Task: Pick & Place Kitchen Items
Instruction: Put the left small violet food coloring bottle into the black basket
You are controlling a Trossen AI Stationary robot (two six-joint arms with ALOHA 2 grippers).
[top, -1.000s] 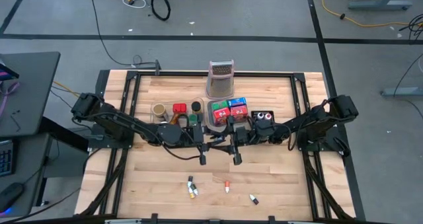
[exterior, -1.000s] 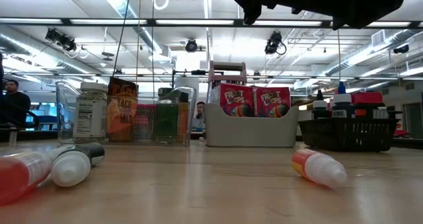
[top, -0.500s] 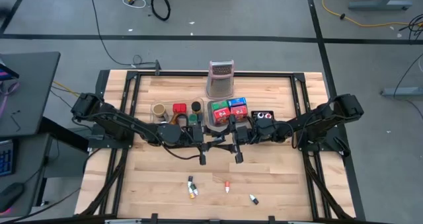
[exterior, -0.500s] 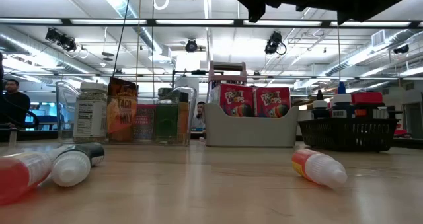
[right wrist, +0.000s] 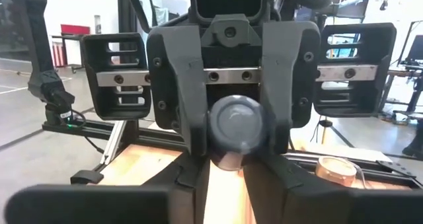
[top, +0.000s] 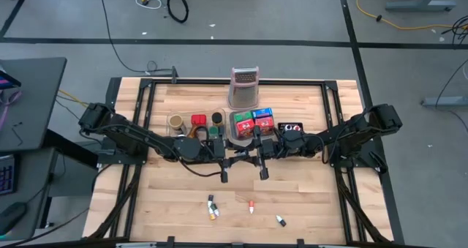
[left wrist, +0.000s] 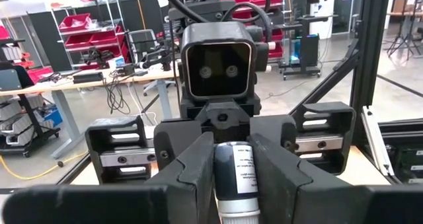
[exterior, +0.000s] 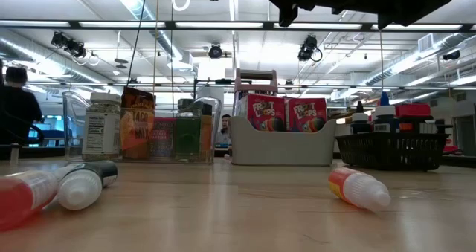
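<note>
Over the middle of the bench [top: 314, 197], both arms stretched inward and meeting nose to nose; left tool [left wrist: 234, 168] pinching a small dark bottle [left wrist: 234, 174] with a pale label, held level above the wood, dark base end turned toward the other arm; right tool [right wrist: 228, 174] just at that base end, fingers [right wrist: 264, 181] drawn in close on either side; cannot tell whether actually clamped on the bottle or only beside it.

Behind the arms, along the far half of the bench: upright metal grater [top: 245, 88] at the back; in front of it a grey tray [exterior: 281, 149] holding Froot Loops boxes [exterior: 283, 114]; to one side a clear tray [exterior: 74, 129] with a labelled jar [exterior: 102, 126], a brown packet [exterior: 136, 123] and other packets; to the other side a black basket [exterior: 390, 149] with dark-capped bottles.

Near the front edge, well apart from the tools: four small tube-like pieces lying flat, a pair touching [top: 212, 207], a red-tipped one [top: 251, 205] near the middle, a pale one [top: 281, 220] farther along.

Beyond the bench, in the room, a person in dark clothing [exterior: 15, 107].
</note>
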